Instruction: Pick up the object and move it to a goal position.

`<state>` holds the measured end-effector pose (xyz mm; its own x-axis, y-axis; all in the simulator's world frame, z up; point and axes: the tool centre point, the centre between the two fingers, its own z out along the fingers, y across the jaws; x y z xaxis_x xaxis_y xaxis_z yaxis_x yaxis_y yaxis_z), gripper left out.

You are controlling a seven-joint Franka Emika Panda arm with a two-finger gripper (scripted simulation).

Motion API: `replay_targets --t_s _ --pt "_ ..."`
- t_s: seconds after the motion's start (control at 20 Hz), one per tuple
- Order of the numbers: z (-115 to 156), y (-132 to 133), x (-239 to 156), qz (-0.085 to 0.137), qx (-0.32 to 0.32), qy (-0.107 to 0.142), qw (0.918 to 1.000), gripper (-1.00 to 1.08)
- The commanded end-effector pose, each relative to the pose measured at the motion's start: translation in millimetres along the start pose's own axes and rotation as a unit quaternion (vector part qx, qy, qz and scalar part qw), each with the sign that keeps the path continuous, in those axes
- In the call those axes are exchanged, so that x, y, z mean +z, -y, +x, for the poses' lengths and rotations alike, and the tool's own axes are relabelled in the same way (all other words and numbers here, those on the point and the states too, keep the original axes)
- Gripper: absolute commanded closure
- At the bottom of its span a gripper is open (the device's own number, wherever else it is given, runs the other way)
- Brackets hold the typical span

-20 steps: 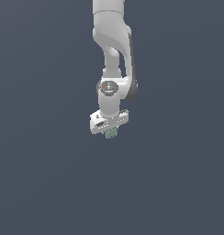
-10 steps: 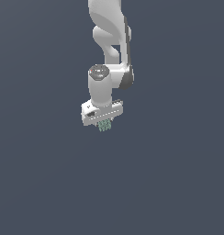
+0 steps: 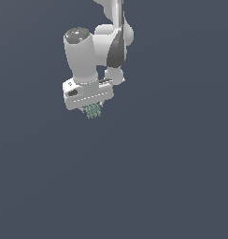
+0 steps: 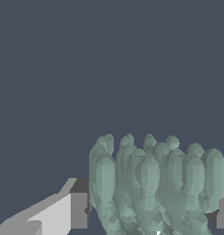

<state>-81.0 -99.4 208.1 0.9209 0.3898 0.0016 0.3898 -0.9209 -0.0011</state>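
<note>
The object point(image 3: 93, 111) is a small pale grey-green knobbly lump hanging just under the white gripper point(image 3: 91, 110), which is shut on it. In the exterior view the hand is tilted and sits in the upper left part of the picture, with the lump only partly showing below it. In the wrist view the object point(image 4: 155, 186) fills the space between the two fingers; one finger point(image 4: 63, 211) presses one side and the other finger point(image 4: 222, 211) shows at the picture's edge.
The white arm point(image 3: 113, 37) rises out of the exterior view above the hand. All around is a plain dark blue-grey background with no other objects in view.
The gripper, still holding the object, has moved toward the exterior view's left and upward, and the hand has tilted.
</note>
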Motion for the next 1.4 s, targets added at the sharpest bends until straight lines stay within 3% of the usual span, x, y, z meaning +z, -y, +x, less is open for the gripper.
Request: replay_targets --t_s 0.0,0.75,1.35 --pt "-11.1 -11.7 -27.7 0.000 0.000 0.000 1.0000 1.08" --pt "-65.6 -80.0 -176.7 0.000 0.000 0.000 1.0000 1.08" --pt "-82.7 -107.8 -231.8 -0.001 0.000 0.001 1.0000 1.08"
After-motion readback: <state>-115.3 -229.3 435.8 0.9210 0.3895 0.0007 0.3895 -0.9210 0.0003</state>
